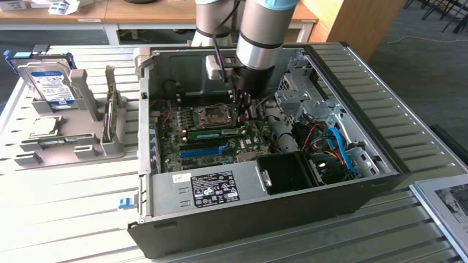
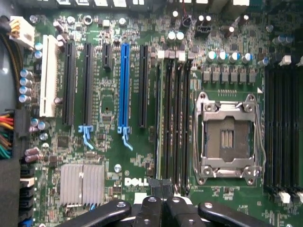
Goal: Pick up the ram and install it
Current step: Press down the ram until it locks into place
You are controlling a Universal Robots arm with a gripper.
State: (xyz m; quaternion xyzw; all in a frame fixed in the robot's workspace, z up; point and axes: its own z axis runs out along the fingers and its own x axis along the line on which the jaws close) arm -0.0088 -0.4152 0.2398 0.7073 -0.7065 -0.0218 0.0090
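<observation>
- The ram [image 1: 216, 133] is seen seated edge-up in a slot on the motherboard [image 1: 197, 148], just beside the processor socket [image 1: 213, 114], inside the open computer case [image 1: 292, 181].
- The gripper [image 1: 245, 109] is positioned just above the board near the ram, its fingers [image 2: 177, 213] closed together with nothing held.
- A blue-labelled hard drive [image 1: 51, 82] is stood upright in a grey holder [image 1: 80, 137], towards the exterior view's left.
- The case is set on a pale slatted table [image 1: 66, 208].
- Wooden desks [image 1: 146, 13] and grey carpet [image 1: 424, 71] are visible behind.
</observation>
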